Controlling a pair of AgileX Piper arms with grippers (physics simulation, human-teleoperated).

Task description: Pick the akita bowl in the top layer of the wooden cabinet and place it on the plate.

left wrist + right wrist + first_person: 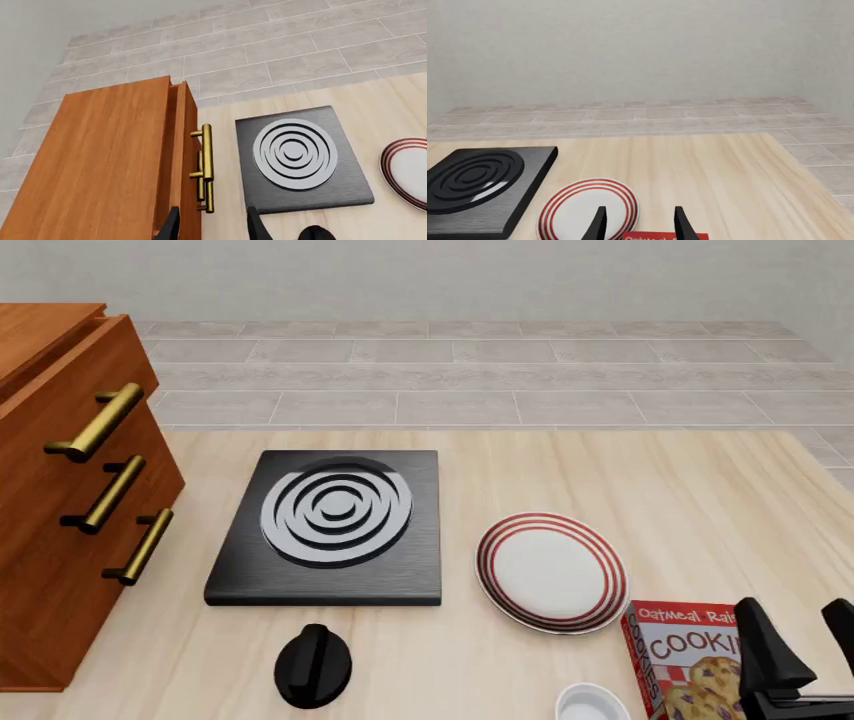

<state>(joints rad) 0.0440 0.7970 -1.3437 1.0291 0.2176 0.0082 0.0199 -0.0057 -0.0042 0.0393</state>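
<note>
Nearest, front view: small white bowl [593, 705] at bottom edge, cookie box [687, 660] just beside it, right gripper [798, 632] over box, fingers apart, empty. Black knob [314, 665] near front-left. Mid-table: plate [551, 571] w/ red rings, bare; black stove [327, 526] to its left, close but apart. Far left: wooden cabinet [67, 490], three brass handles; top layer [80, 370] pulled out slightly, inside hidden. Akita bowl not visible in any view. Left gripper [212, 225] seen in wrist view only, fingers apart, empty, near cabinet handles.
</note>
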